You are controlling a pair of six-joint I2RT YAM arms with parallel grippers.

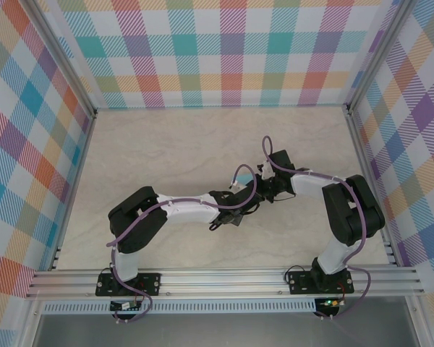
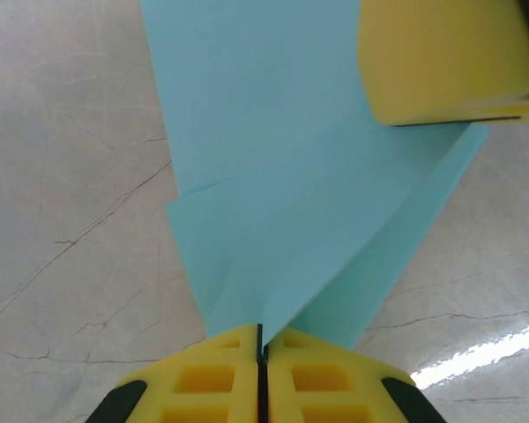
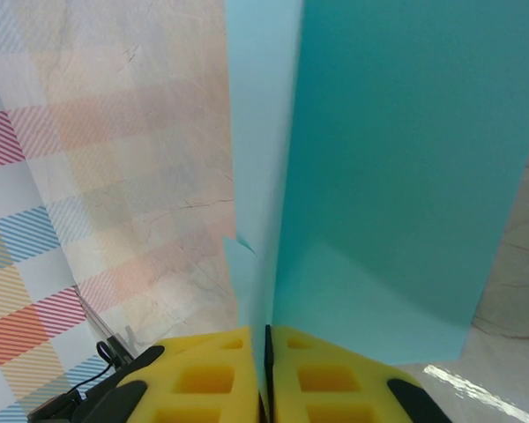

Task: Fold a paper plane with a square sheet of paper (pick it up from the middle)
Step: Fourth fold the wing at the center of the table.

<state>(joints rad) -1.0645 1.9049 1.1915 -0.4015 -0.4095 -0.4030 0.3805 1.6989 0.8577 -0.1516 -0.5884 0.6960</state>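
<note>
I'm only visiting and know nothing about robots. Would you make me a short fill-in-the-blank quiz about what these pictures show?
1. The folded sheet of paper is ____ in colour.
2. The left tool is pinched ____ on the paper.
3. The right tool grips the same sheet, so ____ tools hold it.
4. The tools' finger pads are ____ in colour.

Missing words: turquoise; shut; two; yellow.

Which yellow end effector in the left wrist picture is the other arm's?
The top-right block on the turquoise paper: the right end effector. The left end effector sits at the bottom.
</note>
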